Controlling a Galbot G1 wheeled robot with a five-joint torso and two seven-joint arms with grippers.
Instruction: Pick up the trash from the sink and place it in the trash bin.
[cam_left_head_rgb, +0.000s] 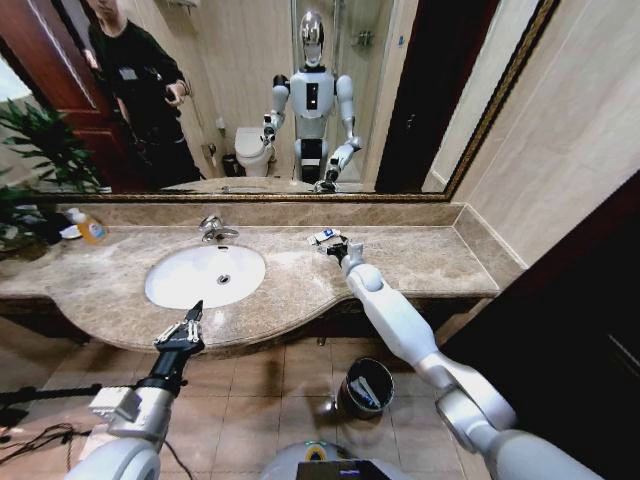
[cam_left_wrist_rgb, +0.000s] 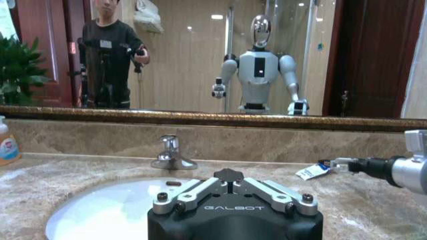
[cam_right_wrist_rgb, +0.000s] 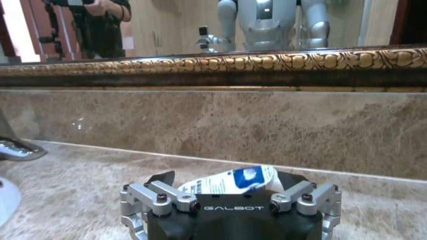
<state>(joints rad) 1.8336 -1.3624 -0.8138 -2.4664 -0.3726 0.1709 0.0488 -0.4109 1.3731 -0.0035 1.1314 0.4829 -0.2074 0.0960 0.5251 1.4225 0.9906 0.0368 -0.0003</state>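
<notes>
Right gripper (cam_left_head_rgb: 335, 243), centre frame on the counter (cam_left_head_rgb: 420, 262), jaws wide around the blue-and-white packet (cam_right_wrist_rgb: 230, 181): close squarely on its middle. Left gripper (cam_left_head_rgb: 183, 327) idles lower left, jaws shut.

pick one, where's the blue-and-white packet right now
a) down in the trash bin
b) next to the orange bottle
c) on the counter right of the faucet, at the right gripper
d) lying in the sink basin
c: in the head view the blue-and-white packet lies on the marble counter to the right of the faucet, with the right gripper at it.
</notes>
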